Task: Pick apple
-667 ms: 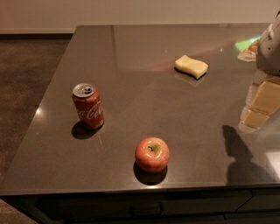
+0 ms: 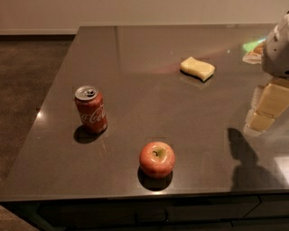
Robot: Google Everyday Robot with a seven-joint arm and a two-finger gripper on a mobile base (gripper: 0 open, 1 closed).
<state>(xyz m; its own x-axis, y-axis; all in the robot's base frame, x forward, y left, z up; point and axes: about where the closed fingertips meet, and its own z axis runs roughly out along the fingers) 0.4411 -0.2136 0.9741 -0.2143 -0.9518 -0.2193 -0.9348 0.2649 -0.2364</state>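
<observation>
Now, at the far right edge of the view, the gripper [image 2: 267,108] is seen as pale tan blocks held over the right side of the table [image 2: 135,58]. It sits below the white-grey housing of the arm [image 2: 276,49], which is cut off by the frame. Whether the gripper is spread or closed cannot be told from this angle. A dark shadow [image 2: 246,158] is cast on the glossy top just below it and slightly to its left. Moving outward, the apple [image 2: 156,159] is found well apart from the gripper, off to its left in the view and near the front edge of the table. It is set upright, red-orange, with the yellowish-green stem dimple turned up, and a small dark patch is pooled beneath it. Further left and a little further back, a red Coca-Cola can [image 2: 91,109] is stood upright, its silver top and tab shown, near the apple but not touching it. Toward the back, right of centre, a yellow sponge [image 2: 197,68] is laid flat, apart from everything else on the surface. Below the front edge, dark drawer fronts [image 2: 180,214] are made out. Brown carpet [image 2: 31,76] is seen beyond the table's left edge, and a pale wall [image 2: 135,11] is seen behind the far side.
</observation>
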